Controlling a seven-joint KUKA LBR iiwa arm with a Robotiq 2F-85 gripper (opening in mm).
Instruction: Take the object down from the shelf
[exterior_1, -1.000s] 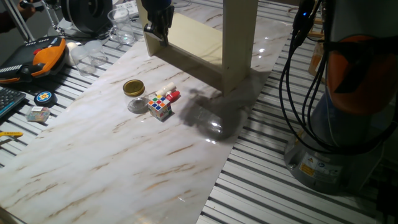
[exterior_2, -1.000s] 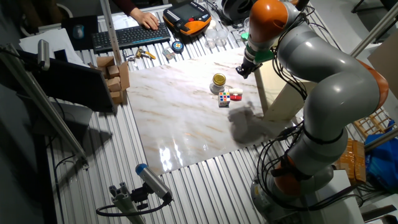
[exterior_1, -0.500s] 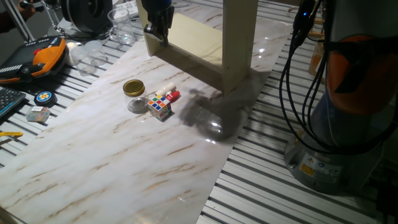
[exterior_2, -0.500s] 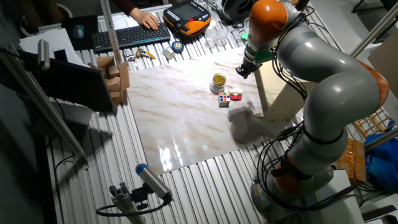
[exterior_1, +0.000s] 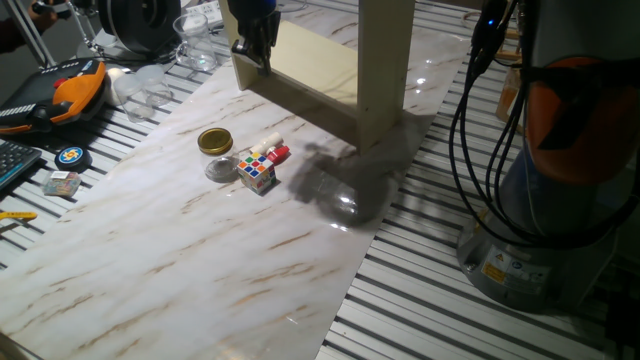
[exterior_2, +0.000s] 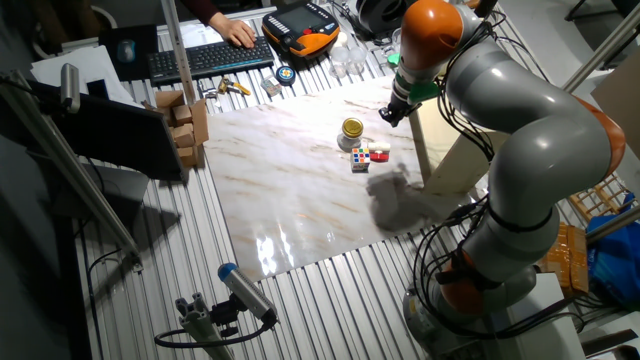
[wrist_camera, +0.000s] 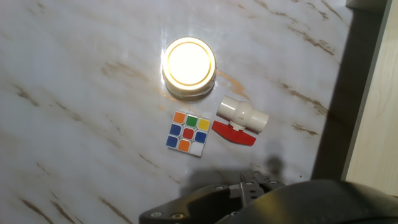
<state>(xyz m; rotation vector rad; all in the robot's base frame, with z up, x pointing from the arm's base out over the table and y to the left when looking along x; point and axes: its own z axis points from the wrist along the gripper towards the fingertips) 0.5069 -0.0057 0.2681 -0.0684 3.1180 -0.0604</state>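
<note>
Nothing has moved over the last second: the arm holds the same pose and the items on the tabletop lie just as before. Gripper (exterior_1: 252, 45) hangs high by the shelf (exterior_1: 330, 70), at its upper end near the far edge of the tabletop (exterior_1: 200, 260); its fingers are pressed together with nothing between them. Jar (wrist_camera: 189, 67), cube (wrist_camera: 188, 132) and a white valve with a red handle (wrist_camera: 241, 118) sit close together on the marble near the middle, well apart from the shelf foot. No object is visible on the shelf boards from either side. My guess is the piece is already down, or the arm is pausing before its next reach
</note>
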